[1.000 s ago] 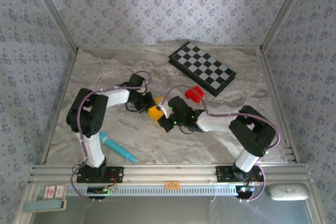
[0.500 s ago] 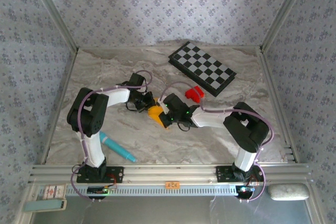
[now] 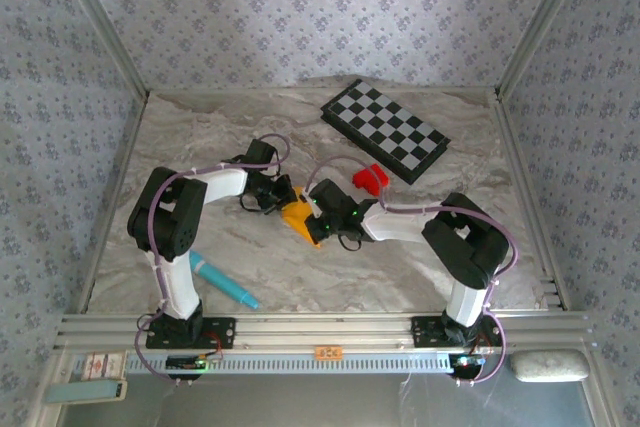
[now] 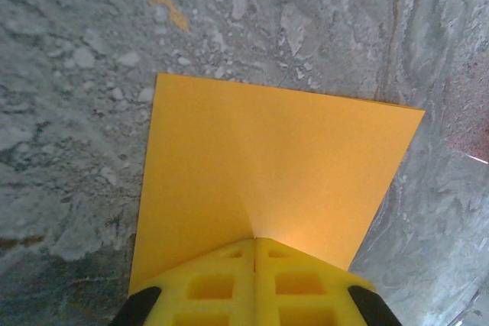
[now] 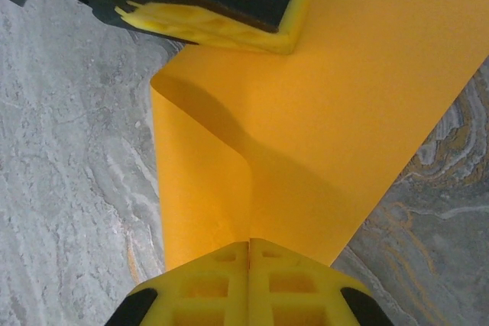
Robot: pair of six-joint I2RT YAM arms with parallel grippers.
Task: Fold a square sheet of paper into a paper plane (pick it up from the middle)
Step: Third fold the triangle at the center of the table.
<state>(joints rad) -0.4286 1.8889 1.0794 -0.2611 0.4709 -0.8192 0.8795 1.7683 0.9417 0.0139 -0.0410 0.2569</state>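
Both arms are meeting near the middle of the desk [image 3: 420, 247], and the square sheet of paper [image 3: 297, 215] is sitting right between them. From the left wrist, the left end effector [image 4: 254, 242] is pressing its yellow fingers together on the near edge of the sheet [image 4: 275, 158], and the paper is fanning out flat beyond the tips, with a faint crease running out from the pinch. From the right wrist, the right end effector [image 5: 249, 243] is likewise clamping shut on the opposite edge of the sheet [image 5: 344, 97]. There the left side of the paper is curling over in a soft fold, and the left end effector [image 5: 214, 5] is showing at the top, gripping the far edge. Whether the sheet is resting on the marble or hanging just above it is hard to call from these angles. Behind the action, the red block [image 3: 369, 179] is lying near the checkerboard [image 3: 385, 130], and a teal pen [image 3: 225, 281] is lying well apart by the left arm's base
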